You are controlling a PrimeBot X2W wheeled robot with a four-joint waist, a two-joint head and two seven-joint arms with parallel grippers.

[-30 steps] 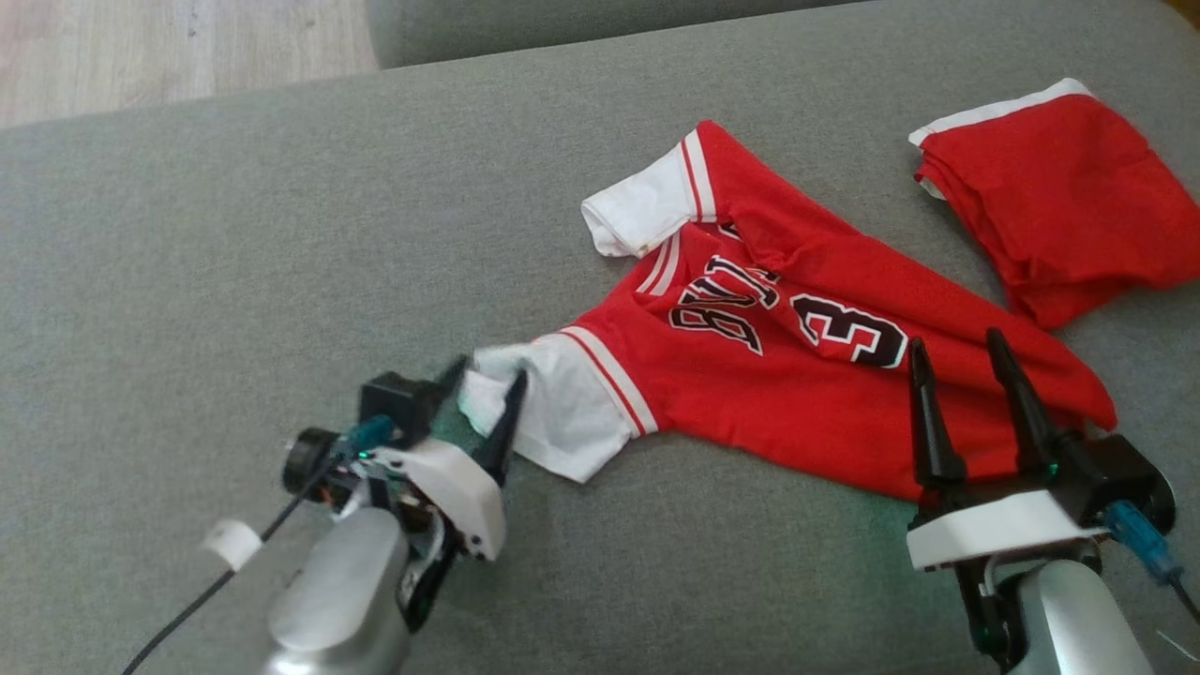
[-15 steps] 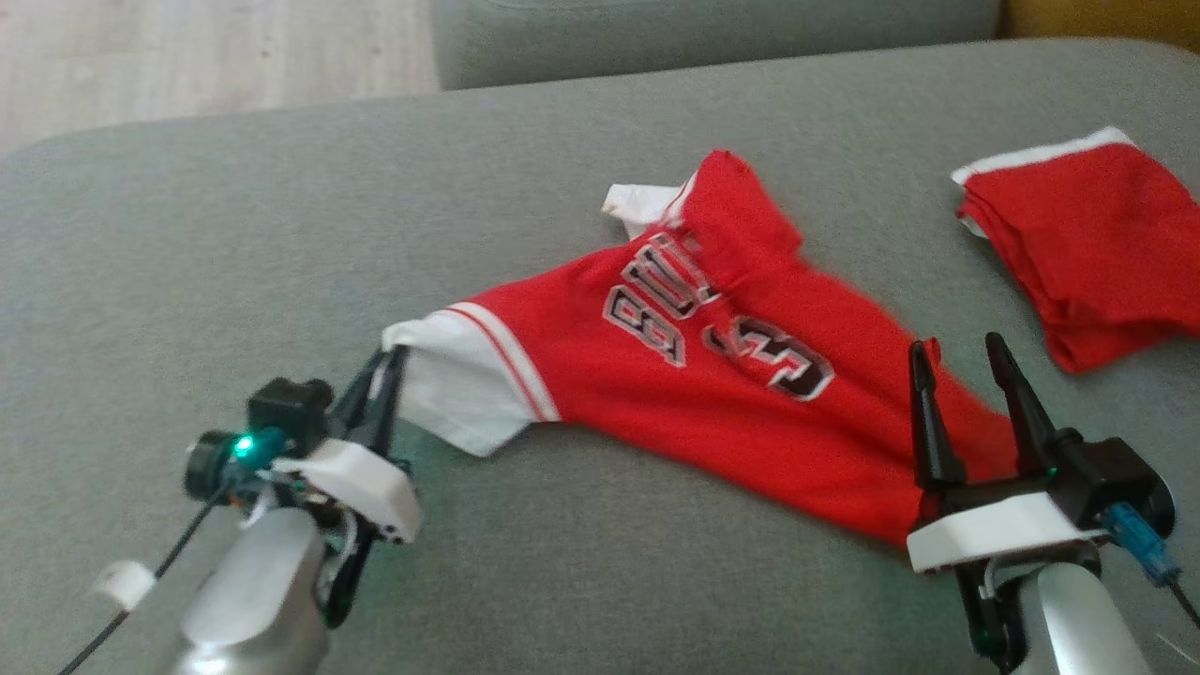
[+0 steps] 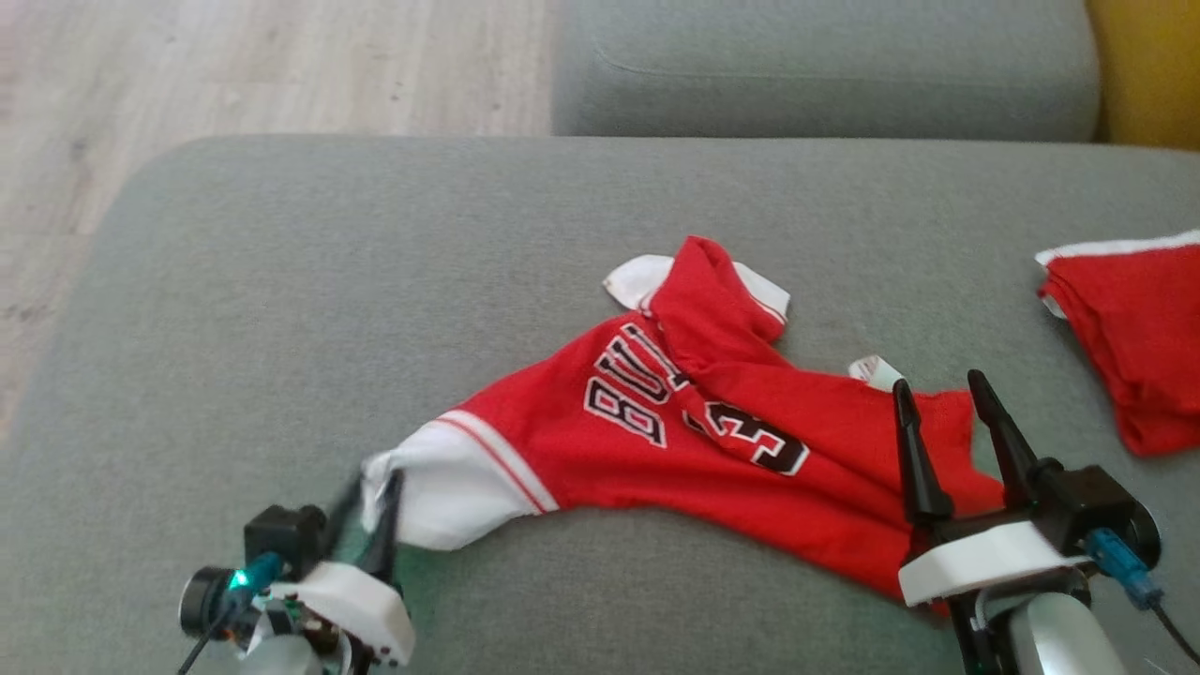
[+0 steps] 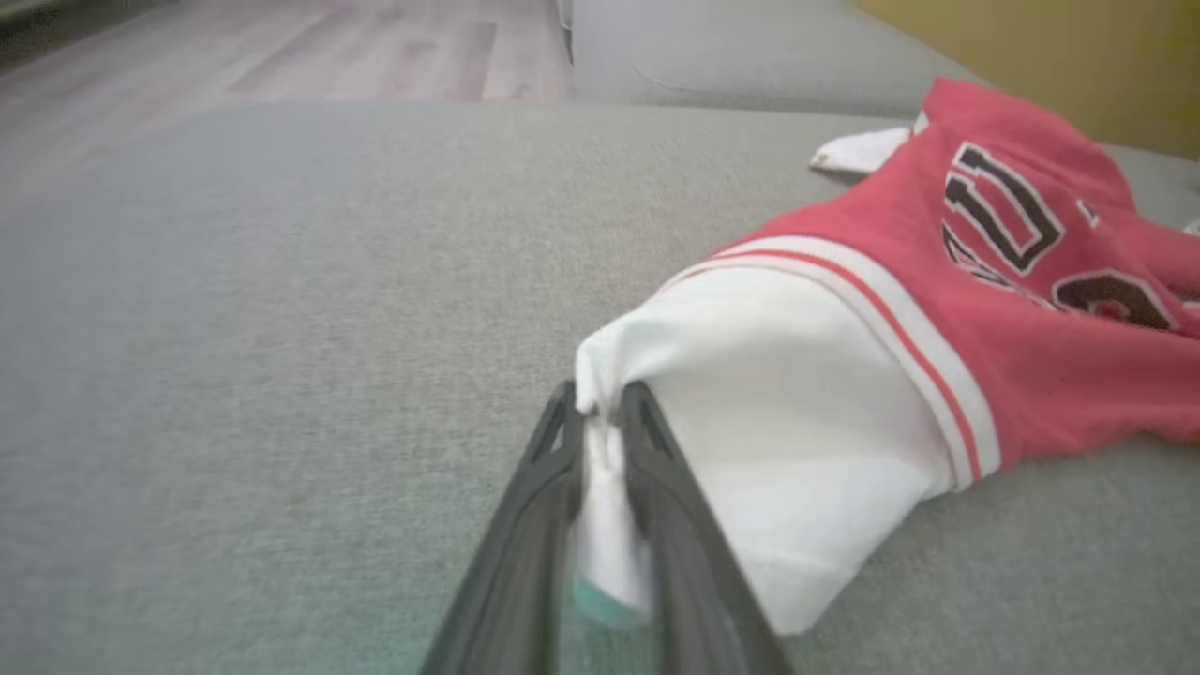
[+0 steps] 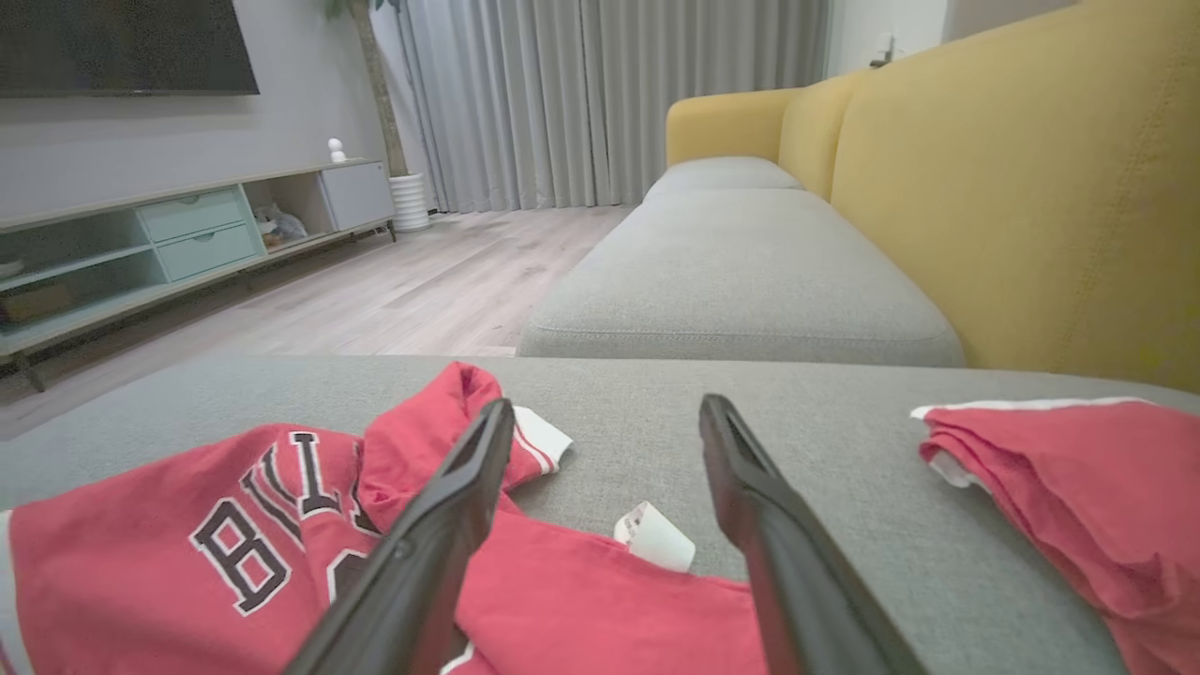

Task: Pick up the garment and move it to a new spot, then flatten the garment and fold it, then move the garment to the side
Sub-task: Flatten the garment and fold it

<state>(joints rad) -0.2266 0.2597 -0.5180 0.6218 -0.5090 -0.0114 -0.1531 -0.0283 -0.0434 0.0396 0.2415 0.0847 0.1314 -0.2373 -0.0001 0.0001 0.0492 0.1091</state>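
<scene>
The jersey [image 3: 656, 441] lies lengthwise along the cushion's [image 3: 281, 309] near edge, its white sleeve [image 3: 455, 487] pinched in the left gripper [image 3: 373, 495] and its hem end beneath the wide-spread, empty right gripper [image 3: 937, 386].

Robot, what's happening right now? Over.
Left gripper shut on white sleeve of jersey. Right gripper open, empty, above jersey. Folded red garment lies apart, not obstructing.

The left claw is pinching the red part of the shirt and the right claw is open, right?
Not quite. The left claw is pinching the white sleeve of the shirt, not the red part; the left wrist view shows it. The right claw is open, as you said.
</scene>
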